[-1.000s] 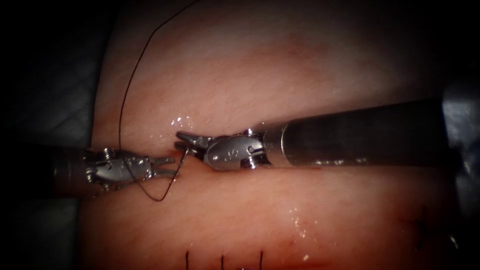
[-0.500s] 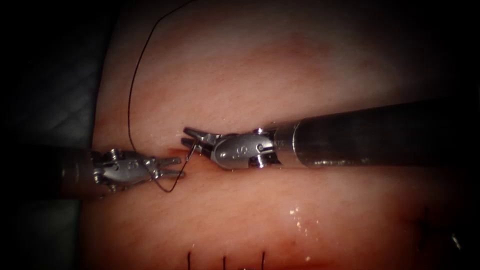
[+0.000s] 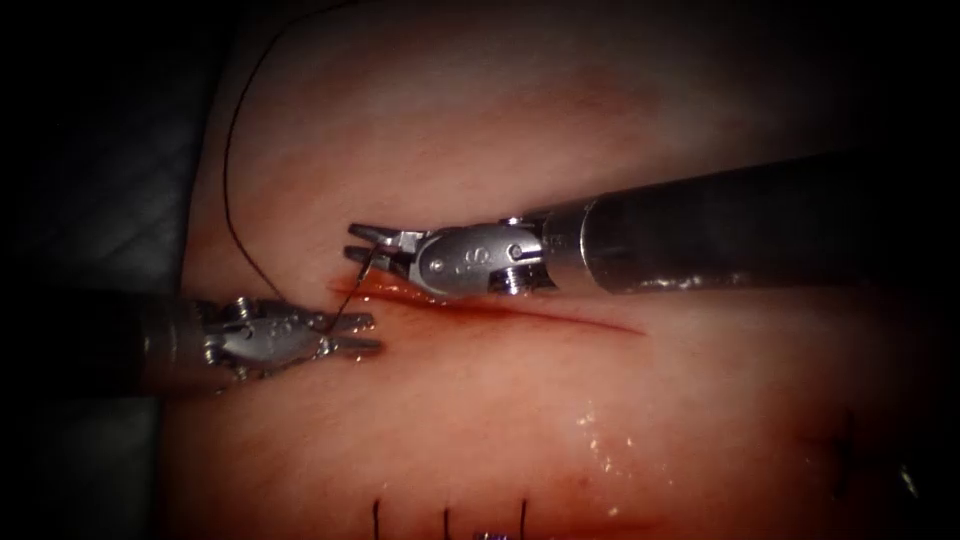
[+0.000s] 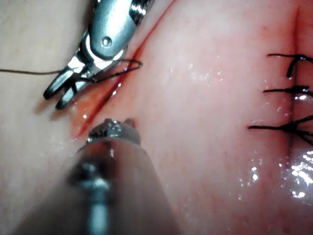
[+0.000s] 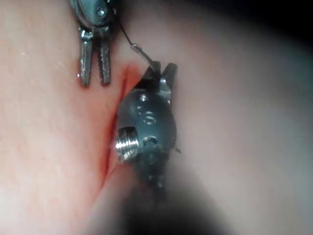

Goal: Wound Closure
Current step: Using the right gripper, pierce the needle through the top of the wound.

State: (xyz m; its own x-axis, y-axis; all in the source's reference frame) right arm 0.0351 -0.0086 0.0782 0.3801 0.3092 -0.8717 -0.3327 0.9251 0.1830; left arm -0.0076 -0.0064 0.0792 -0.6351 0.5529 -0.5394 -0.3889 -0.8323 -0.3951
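Observation:
The tissue (image 3: 560, 420) has a red cut (image 3: 520, 312) running sideways below the right tool. My right tool (image 3: 362, 243) sits just above the cut's left end, jaws shut on the thin curved needle (image 3: 352, 278) near one end. The needle's free end slants down toward the left end of the cut; its other end is hidden in the jaws. The same grip shows in the right wrist view, on the needle (image 5: 143, 55). Dark thread (image 3: 226, 190) runs from the needle across my left tool (image 3: 362, 334) and up over the tissue. The left tool is open and holds nothing, just left of the cut.
Three dark stitches (image 3: 446, 520) stand in a row at the near edge of the tissue, and the left wrist view shows stitches (image 4: 288, 90) across another closed cut. Wet glints (image 3: 592, 440) lie below the cut. Dark cloth (image 3: 90, 200) borders the tissue's left edge.
My right tool has lifted up and away from the cut with the needle, uncovering the red line. The thread loop that hung below the left tool has been drawn in. The left tool barely moved.

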